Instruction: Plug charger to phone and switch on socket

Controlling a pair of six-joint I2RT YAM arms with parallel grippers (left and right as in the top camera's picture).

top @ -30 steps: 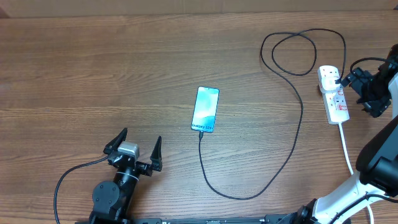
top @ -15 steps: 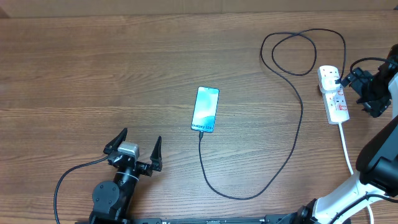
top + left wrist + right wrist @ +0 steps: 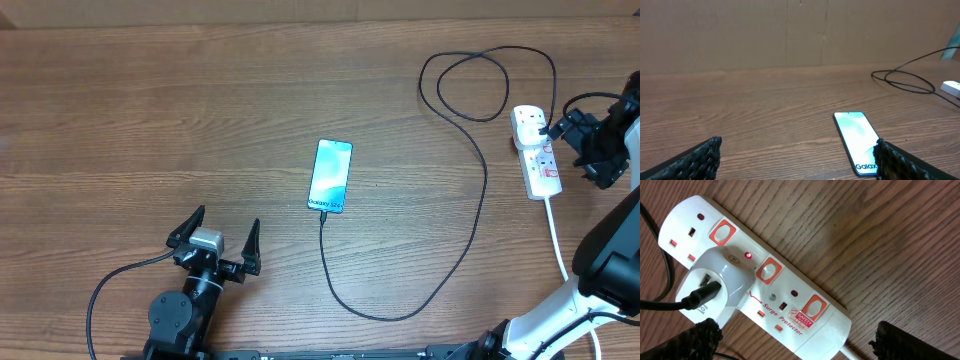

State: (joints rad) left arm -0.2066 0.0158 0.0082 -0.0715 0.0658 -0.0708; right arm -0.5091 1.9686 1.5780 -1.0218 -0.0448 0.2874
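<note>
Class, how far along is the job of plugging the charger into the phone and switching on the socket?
Done, it seems: the charger enters the phone at its lower end, its plug sits in the socket, and a red light glows beside it. In hand: nothing; the left gripper and right gripper stand open, empty. Left: apparently nothing.

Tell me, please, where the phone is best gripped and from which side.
Probably across its two long edges, near the middle, coming straight down from above: the phone lies flat, screen up, on the table, and the charger meets its near short end, so keep clear there.
</note>
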